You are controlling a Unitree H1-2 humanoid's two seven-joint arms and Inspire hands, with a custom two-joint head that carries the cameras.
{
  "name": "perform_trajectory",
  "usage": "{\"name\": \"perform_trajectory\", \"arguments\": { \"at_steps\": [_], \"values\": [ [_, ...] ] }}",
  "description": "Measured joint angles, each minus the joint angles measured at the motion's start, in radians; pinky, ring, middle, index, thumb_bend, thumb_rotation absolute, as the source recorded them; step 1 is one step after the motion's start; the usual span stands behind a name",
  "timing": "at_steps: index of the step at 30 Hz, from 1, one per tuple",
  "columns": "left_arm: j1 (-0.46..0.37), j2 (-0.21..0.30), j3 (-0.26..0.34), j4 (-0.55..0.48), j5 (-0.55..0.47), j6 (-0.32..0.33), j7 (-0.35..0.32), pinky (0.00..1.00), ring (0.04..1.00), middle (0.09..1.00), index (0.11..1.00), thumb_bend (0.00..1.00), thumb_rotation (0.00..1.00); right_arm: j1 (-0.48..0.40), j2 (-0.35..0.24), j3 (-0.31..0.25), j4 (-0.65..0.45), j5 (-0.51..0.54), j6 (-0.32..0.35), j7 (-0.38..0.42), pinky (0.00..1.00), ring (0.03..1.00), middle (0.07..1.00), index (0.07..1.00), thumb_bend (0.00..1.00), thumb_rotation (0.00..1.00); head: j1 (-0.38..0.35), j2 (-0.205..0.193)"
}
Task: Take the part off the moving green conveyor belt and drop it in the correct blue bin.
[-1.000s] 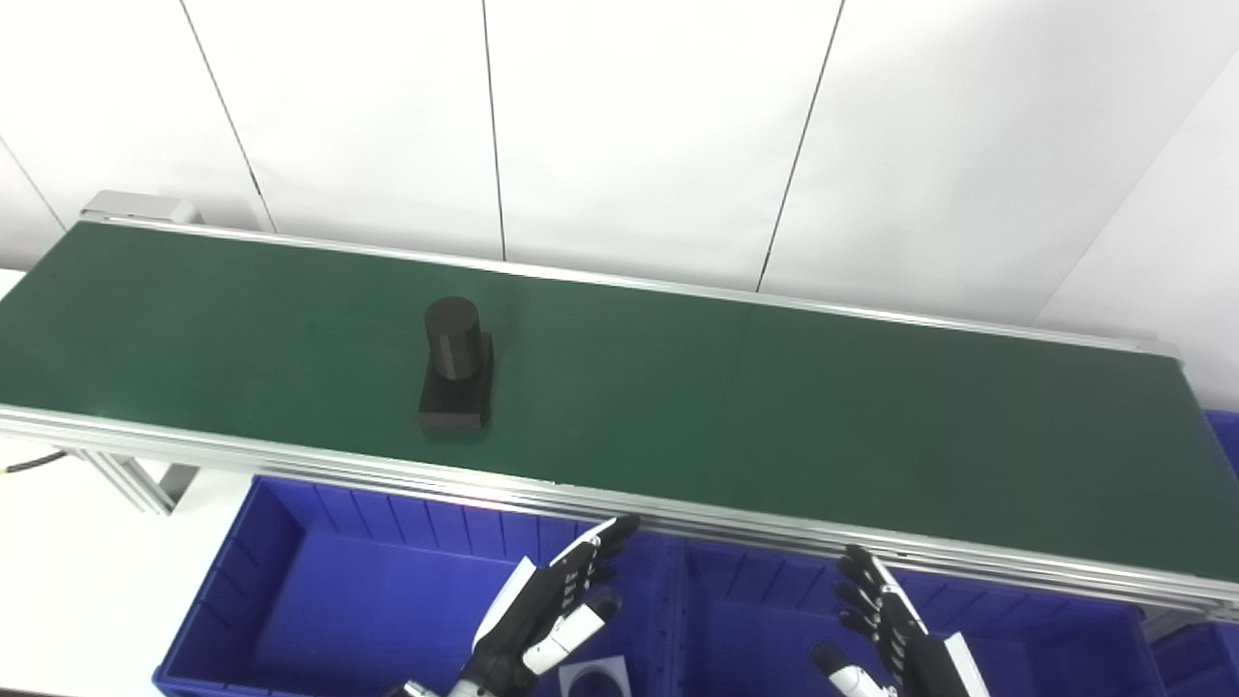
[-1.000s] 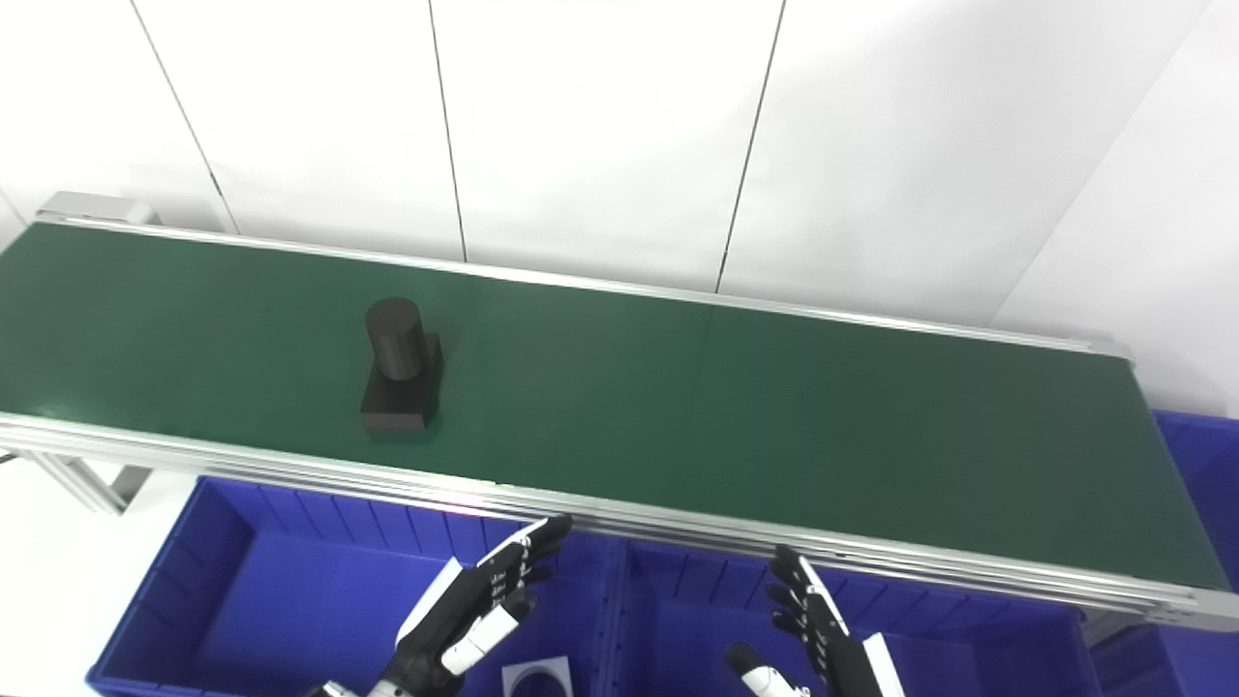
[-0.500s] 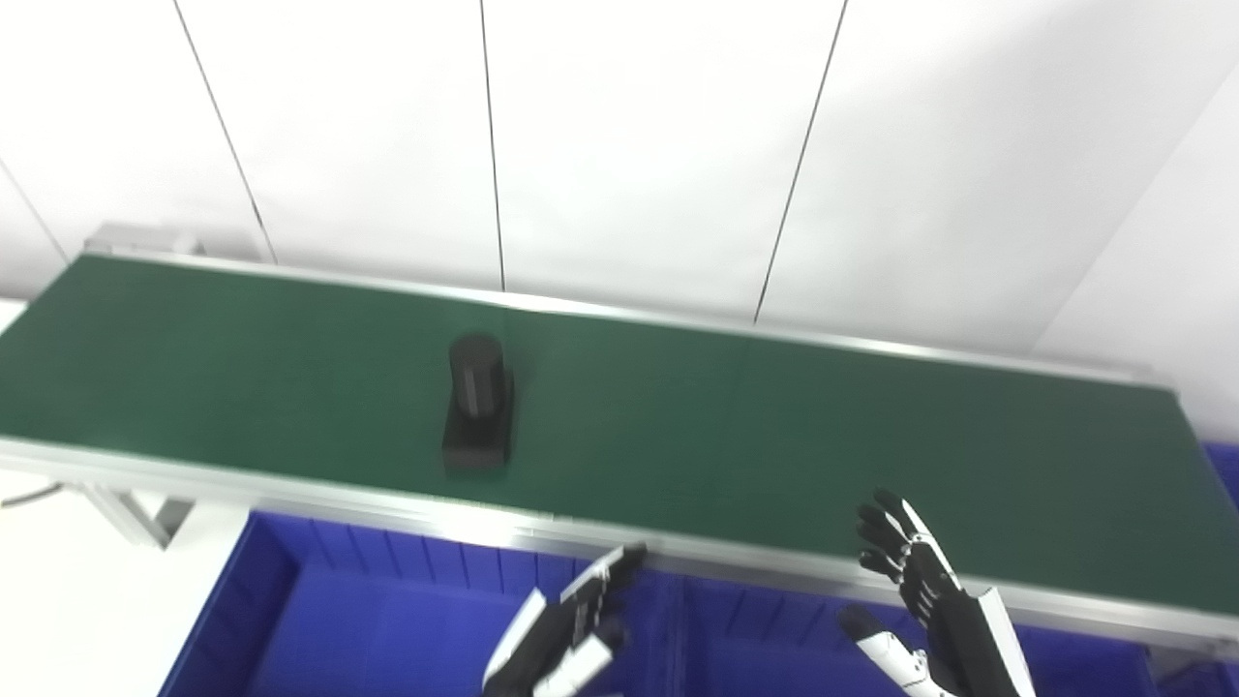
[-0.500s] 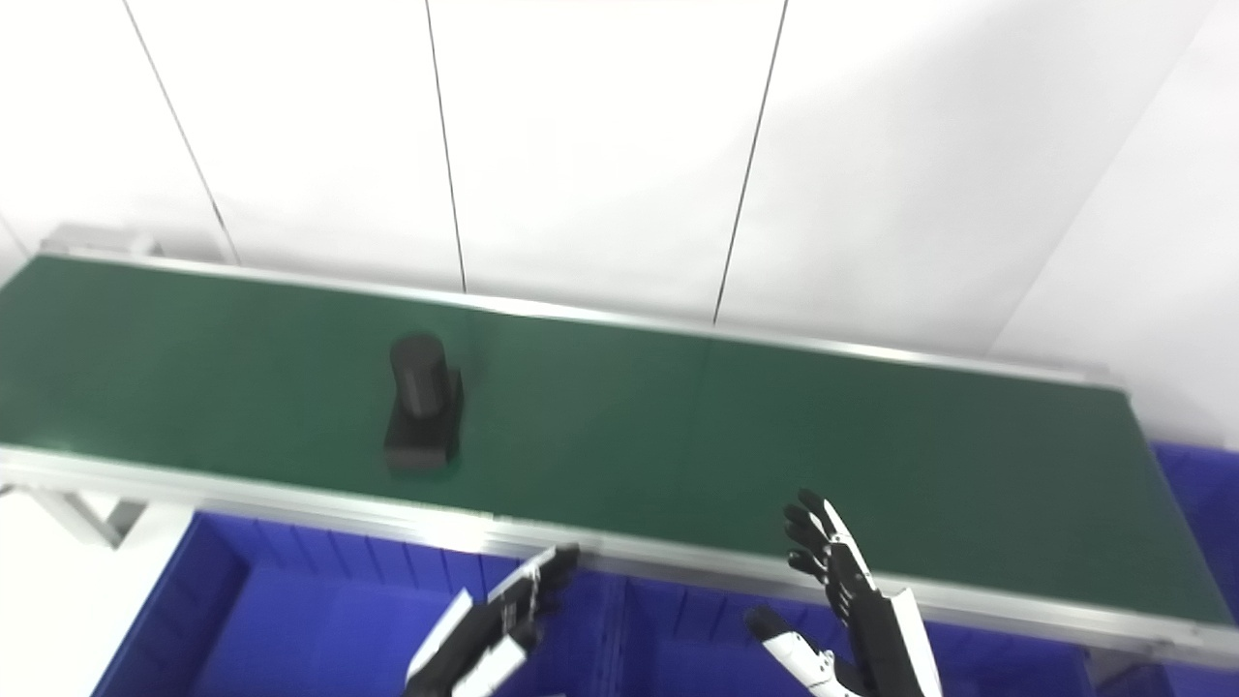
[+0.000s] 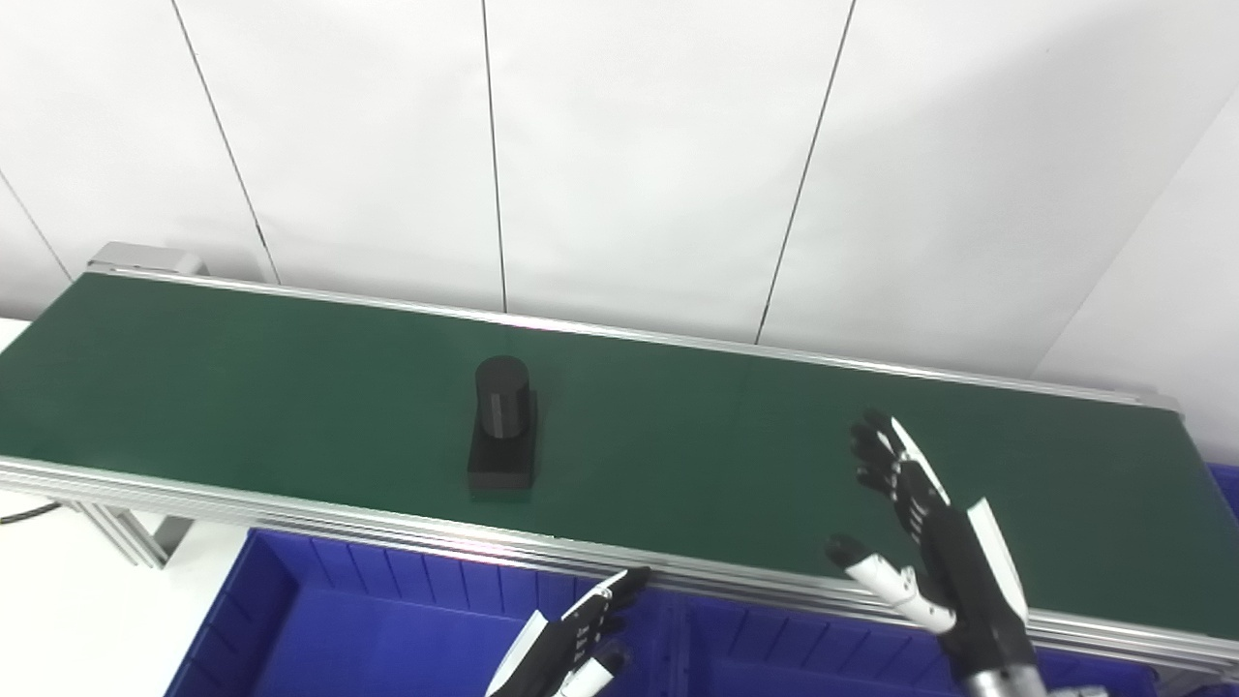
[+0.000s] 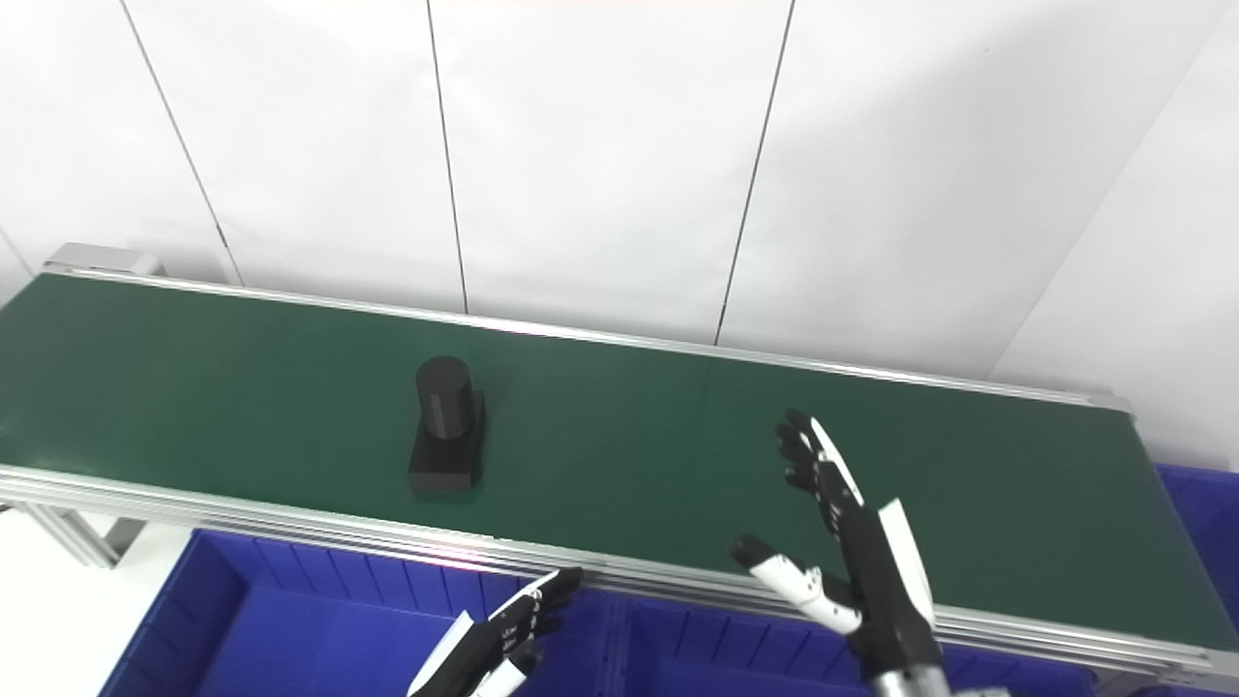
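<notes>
Left eye view: green conveyor belt [image 5: 242, 387] is carrying black part [image 5: 503, 426] upright mid-belt w/ blue bins [image 5: 387, 629] below, right hand [image 5: 920, 523] hovering wide open, empty, over belt, well apart from part, left hand [image 5: 571, 649] open, empty, over bins.

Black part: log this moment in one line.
black part on green conveyor belt | right robot hand open over belt | left robot hand open

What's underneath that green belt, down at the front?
Blue bins sit below the belt's front edge, with the left hand hovering over them. Their floors are mostly out of view, so any contents cannot be seen.
</notes>
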Motion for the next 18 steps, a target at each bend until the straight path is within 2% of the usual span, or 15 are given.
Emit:
{"name": "perform_trajectory", "arguments": {
  "at_steps": [3, 10, 14, 18],
  "values": [
    [0.007, -0.002, -0.001, 0.0, 0.0, -0.016, 0.002, 0.91, 0.943, 0.933, 0.893, 0.71, 0.89, -0.045, 0.0, 0.02, 0.006, -0.017, 0.015, 0.015, 0.88, 0.924, 0.932, 0.974, 0.77, 0.7, -0.006, 0.005],
    [0.044, -0.001, -0.007, -0.013, -0.001, -0.04, 0.002, 0.91, 0.949, 0.94, 0.894, 0.73, 0.88, -0.175, 0.018, 0.066, 0.05, -0.069, 0.108, 0.037, 0.89, 0.928, 0.94, 0.978, 0.78, 0.71, -0.034, 0.038],
    [0.069, -0.001, -0.013, -0.048, -0.015, -0.04, -0.002, 0.91, 0.95, 0.941, 0.892, 0.74, 0.88, -0.226, 0.033, 0.081, 0.115, -0.08, 0.134, 0.038, 0.87, 0.905, 0.938, 0.984, 0.77, 0.68, -0.052, 0.054],
    [0.087, 0.0, -0.015, -0.083, -0.023, -0.04, -0.003, 0.91, 0.949, 0.942, 0.897, 0.74, 0.89, -0.261, 0.041, 0.112, 0.162, -0.109, 0.161, 0.04, 0.84, 0.907, 0.948, 0.986, 0.79, 0.67, -0.063, 0.061]
  ]
}}
